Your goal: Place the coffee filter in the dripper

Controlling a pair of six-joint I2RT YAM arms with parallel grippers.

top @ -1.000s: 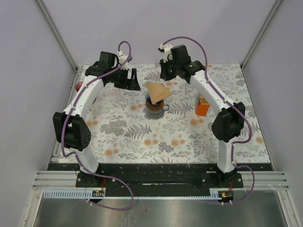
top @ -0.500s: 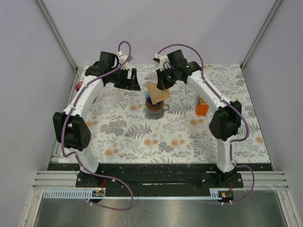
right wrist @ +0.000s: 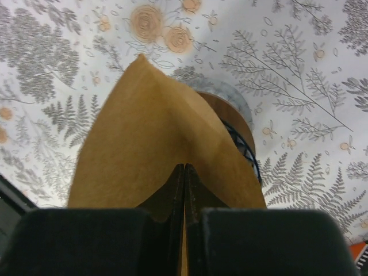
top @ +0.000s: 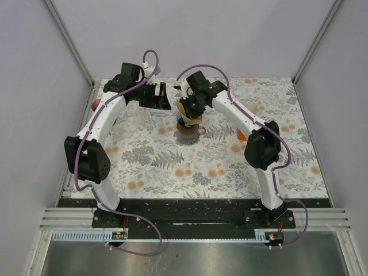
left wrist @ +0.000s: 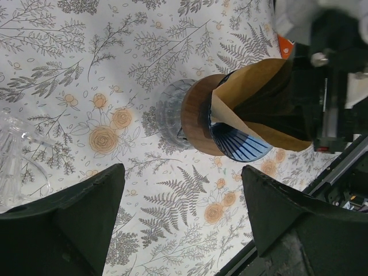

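Since a second ago the right gripper [right wrist: 184,190] has swung left toward the middle of the top view, bringing the coffee filter [right wrist: 155,144] over the dripper [left wrist: 241,146]. The brown paper cone sits tilted, its lower part inside the blue dripper mouth, its upper edge pinched between the closed right fingers. The left gripper [left wrist: 183,172] hangs at upper left of the dripper, fingers spread wide and empty, above the floral table [top: 149,155]. An orange box [top: 241,135] shows right of centre

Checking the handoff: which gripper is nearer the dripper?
Right. The right gripper is above the dripper, pinching the filter; the left gripper hangs open, apart, to its left.
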